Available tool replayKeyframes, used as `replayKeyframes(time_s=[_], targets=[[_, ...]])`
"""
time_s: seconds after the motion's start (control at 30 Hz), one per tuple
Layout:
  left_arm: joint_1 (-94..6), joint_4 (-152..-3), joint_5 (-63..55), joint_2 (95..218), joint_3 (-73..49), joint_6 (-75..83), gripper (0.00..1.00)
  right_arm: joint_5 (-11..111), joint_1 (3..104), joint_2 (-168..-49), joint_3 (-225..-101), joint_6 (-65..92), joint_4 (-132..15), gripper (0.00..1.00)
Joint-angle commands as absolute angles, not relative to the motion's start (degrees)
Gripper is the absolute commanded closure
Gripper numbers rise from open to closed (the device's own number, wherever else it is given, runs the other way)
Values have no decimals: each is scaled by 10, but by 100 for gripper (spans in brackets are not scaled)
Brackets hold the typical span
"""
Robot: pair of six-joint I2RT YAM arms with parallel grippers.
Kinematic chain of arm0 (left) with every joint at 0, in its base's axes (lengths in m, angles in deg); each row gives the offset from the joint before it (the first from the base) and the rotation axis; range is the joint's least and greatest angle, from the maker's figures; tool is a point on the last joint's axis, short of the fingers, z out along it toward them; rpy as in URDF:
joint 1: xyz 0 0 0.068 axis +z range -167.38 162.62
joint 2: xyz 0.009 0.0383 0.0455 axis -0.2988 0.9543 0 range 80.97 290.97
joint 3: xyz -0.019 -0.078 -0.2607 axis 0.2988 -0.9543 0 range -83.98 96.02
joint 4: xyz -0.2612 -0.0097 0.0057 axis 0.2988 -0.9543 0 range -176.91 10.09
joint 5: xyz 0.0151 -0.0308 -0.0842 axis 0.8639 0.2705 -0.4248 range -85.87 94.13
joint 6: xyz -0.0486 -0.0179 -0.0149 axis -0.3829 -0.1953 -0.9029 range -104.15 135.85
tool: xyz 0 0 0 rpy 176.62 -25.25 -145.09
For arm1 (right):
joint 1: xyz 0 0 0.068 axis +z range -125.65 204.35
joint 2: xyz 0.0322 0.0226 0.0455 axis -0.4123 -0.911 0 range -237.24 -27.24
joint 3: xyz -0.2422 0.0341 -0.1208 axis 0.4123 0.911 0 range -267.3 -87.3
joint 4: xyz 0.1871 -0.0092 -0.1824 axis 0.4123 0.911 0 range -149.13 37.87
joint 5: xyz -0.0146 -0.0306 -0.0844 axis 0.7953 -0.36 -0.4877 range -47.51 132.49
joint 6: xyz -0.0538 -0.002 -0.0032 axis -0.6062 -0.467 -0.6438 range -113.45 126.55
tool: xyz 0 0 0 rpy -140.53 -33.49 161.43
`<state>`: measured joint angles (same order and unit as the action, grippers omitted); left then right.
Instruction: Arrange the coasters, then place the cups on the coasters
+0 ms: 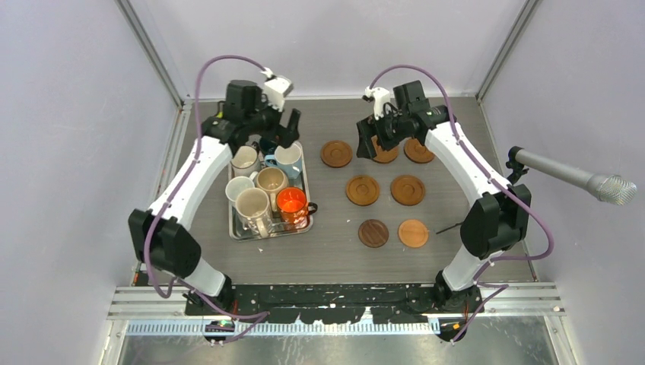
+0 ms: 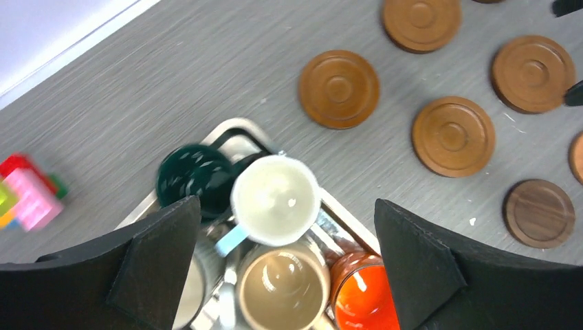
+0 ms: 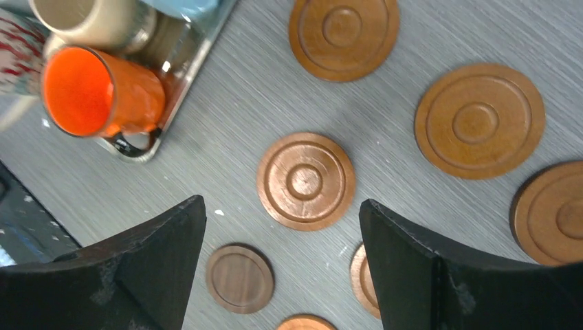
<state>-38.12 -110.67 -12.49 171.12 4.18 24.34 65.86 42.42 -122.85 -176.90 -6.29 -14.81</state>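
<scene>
Blue mug (image 2: pixel 275 199) sits beneath spread left gripper (image 2: pixel 285 214)

The grey wood-grain counter (image 1: pixel 335 255) carries a silver tray (image 1: pixel 262 236) on its left half. Seven round brown coasters (image 1: pixel 363 190) lie flat on the right half, in loose rows running from the far edge toward the near edge, none touching. The darkest coaster (image 1: pixel 373 233) and an orange-tan coaster (image 1: pixel 413 233) lie side by side closest to the near edge.
</scene>
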Motion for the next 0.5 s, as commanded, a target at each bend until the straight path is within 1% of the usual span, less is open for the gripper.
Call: replayKeyframes(time_s=[0.0, 0.07, 0.2, 0.47], targets=[[-326, -1156, -92, 1660, 36, 199, 0, 720, 418, -1251, -1841, 0, -173, 13], [-284, -1172, -106, 1650, 29, 175, 0, 724, 431, -1259, -1833, 2, -178, 13], [-225, -1168, -106, 1620, -4, 144, 0, 649, 514, -1263, -1814, -61, -167, 13], [-202, -1235, -93, 1603, -4, 141, 0, 670, 604, -1341, -1849, -125, -91, 13]])
